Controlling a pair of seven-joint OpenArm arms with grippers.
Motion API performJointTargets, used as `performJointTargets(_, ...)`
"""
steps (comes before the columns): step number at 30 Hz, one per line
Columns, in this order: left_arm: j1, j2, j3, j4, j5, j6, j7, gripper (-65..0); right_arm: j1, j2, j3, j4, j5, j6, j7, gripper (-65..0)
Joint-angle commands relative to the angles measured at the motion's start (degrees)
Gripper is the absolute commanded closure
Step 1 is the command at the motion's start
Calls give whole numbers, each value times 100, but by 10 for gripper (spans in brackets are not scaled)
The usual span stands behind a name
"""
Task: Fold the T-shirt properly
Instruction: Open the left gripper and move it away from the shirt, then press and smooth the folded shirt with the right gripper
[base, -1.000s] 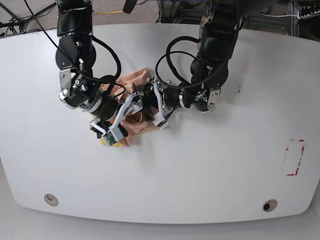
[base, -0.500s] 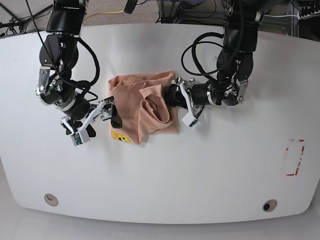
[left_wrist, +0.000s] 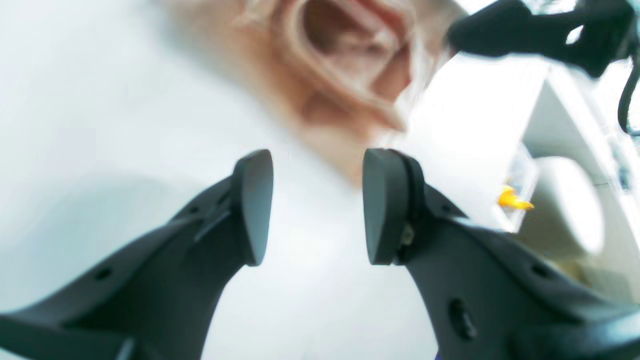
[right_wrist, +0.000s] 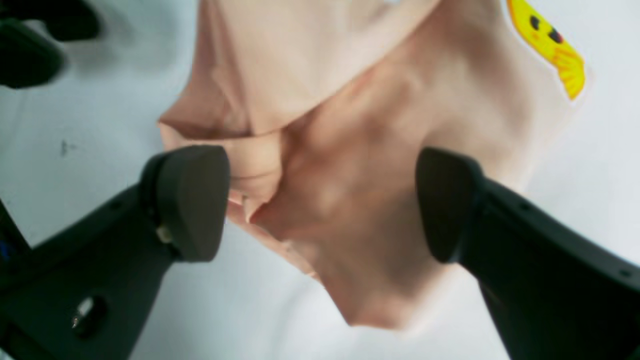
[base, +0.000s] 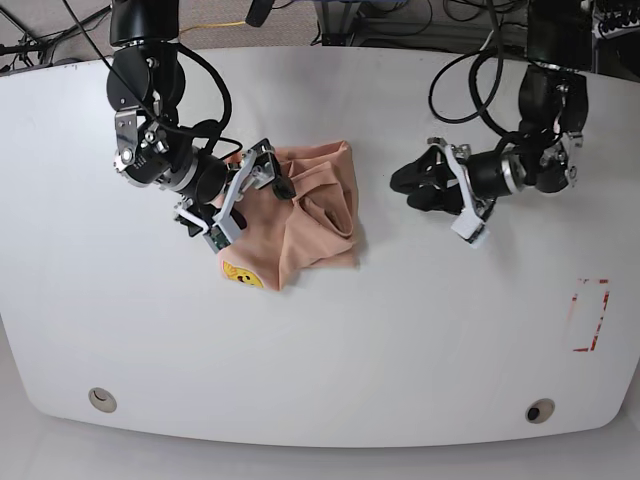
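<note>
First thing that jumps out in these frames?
The peach T-shirt, bunched into a rumpled wad left of the white table's centre, yellow face patch at its near-left corner. The right gripper hovers open over its left edge; the left gripper is off to the right, empty.

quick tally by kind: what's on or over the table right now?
T-shirt: 1
Grippers: 2, the left gripper and the right gripper
Red-outlined rectangle marked on the table: 1
Total: 4

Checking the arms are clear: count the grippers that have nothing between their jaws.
2. The left gripper is open over bare table, away from the T-shirt; the right gripper is open above the shirt.
</note>
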Motion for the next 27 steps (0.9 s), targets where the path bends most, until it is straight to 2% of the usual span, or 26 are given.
performJointTargets(1, 120, -483, -327, 221, -281, -34, -127, -274, 149, -35, 19, 92, 122, 37, 185, -553)
performJointTargets(5, 393, -923, -845, 204, -281, -34, -127, -274, 263, -62, 1, -119, -1, 37, 185, -533)
performJointTargets(7, 569, -1046, -1127, 204, -281, -34, -127, -274, 290, -70, -166, -225, -45, 37, 185, -479)
performJointTargets(11, 745, -1116, -1584, 195, -263, -34, -127, -274, 474, -62, -553, -567, -168, 37, 256, -320)
performJointTargets(13, 815, -1116, -1672, 221, -263, -34, -127, -274, 545, -70, -781, -787, -203, 28, 353, -263)
performJointTargets(15, 912, -1116, -1680, 239, -263, -34, -127, -274, 562, -70, -931, -910, -177, 10, 405, -236)
performJointTargets(23, 1070, -1116, -1663, 239, -263, -34, -127, -274, 1169, -396, -1317, -1323, -195, 2, 484, -233)
performJointTargets(27, 1158, -1116, -1672, 239, -263, -34, -127, -274, 1723, -695, -1353, -1833, -212, -7, 572, -233)
